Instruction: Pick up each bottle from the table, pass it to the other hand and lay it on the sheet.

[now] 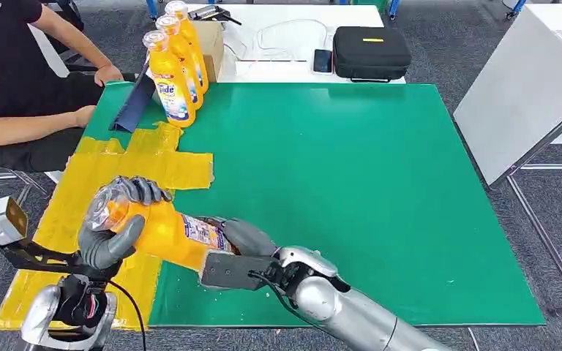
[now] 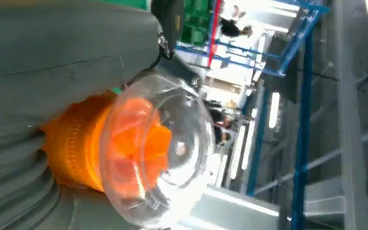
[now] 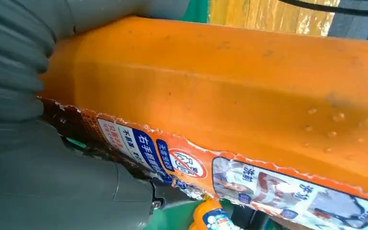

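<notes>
With the left robot hand wrapped round the cap end of the orange bottle and the right robot hand gripping its base, the right should release only once the left grip looks firm.

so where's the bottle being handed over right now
In the head view the orange bottle lies tilted between both hands at the near left, cap end in the left hand, base in the right hand, over the yellow sheet.

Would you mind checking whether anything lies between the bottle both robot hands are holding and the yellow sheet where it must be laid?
Nothing visible does. The bottle, held by the left robot hand and right robot hand, hangs over the yellow sheet, whose surface beneath looks bare. The standing bottles are at the far edge.
</notes>
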{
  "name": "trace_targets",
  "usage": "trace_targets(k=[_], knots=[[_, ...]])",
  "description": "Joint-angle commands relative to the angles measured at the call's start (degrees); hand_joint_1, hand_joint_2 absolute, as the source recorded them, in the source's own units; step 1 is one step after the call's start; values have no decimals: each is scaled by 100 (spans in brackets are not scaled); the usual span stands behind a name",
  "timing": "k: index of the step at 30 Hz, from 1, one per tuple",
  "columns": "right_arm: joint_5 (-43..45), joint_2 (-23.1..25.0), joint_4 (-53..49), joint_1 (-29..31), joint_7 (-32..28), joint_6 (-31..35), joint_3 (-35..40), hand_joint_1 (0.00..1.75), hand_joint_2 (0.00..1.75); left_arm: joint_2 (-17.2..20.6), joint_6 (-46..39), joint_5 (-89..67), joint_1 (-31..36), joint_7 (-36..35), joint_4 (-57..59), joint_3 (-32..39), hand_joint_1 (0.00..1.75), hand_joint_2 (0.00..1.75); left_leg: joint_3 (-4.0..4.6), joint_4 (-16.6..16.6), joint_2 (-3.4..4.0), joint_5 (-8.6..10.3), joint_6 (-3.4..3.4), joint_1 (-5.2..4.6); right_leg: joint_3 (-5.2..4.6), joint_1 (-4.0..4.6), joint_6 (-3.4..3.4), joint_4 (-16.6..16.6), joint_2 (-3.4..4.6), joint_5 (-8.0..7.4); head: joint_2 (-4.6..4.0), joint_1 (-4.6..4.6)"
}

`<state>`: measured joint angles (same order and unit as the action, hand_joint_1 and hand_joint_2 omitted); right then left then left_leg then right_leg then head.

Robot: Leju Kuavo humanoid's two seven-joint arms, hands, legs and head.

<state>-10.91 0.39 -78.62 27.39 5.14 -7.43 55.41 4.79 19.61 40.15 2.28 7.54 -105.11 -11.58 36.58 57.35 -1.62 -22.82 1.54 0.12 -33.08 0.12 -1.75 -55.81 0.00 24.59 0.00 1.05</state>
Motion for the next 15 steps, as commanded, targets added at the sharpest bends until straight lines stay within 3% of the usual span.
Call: trace_targets(k=[1, 3, 4, 5, 6, 13, 14, 15], knots=[[-23, -237, 26, 65, 47, 5, 221, 175, 175, 156, 231, -16, 180, -7, 246, -197, 175, 175, -21, -1, 1, -5, -6, 1, 26, 2, -1, 4, -10, 8, 0, 0], [-229, -279, -96, -31, 121, 167, 96, 175, 175, 139, 218, -156, 121, 8, 178, -147, 175, 175, -10, -2, 0, -1, -3, 1, 13, 2, -1, 5, -7, 2, 0, 0], [-444, -309, -225, -118, 146, 342, -12, 19, 175, 135, 178, -281, 73, 43, 105, -108, 175, 175, -23, 0, 3, -7, -6, 1, 28, 2, -2, 4, -9, 9, 0, 0], [-528, -362, -320, -153, 179, 374, -83, 0, 175, 154, 119, -479, 47, 80, 51, -86, 175, 175, -12, -2, 0, -3, -3, 0, 15, 1, -2, 4, -8, 5, 0, 0], [-574, -400, -418, -247, 276, 385, -223, 0, 0, 140, -51, -896, -10, 210, -41, -18, 175, 175, -10, -2, -1, -2, -3, 1, 14, 1, -1, 5, -8, 4, 0, -2], [-1036, -776, -1290, -845, 330, 521, -1014, 0, 0, 195, -791, -2717, -240, 683, -400, 290, 175, 175, -20, 5, 4, -11, -6, -1, 26, 1, -2, 1, -9, 13, 0, 0], [-1417, -884, -1621, -1091, 381, 546, -1200, 0, 0, 138, -1722, -4582, -335, 1178, -607, 389, 175, 175, -12, 2, -2, -7, -5, 0, 19, 2, -1, 4, -12, 8, 0, 0], [-1496, -958, -1829, -1244, 396, 511, -1316, 0, 0, 148, -1806, -4783, -397, 1175, -707, 397, 175, 175, -16, 5, 0, -10, -6, 0, 23, 2, -1, 1, -12, 12, 0, 0]])
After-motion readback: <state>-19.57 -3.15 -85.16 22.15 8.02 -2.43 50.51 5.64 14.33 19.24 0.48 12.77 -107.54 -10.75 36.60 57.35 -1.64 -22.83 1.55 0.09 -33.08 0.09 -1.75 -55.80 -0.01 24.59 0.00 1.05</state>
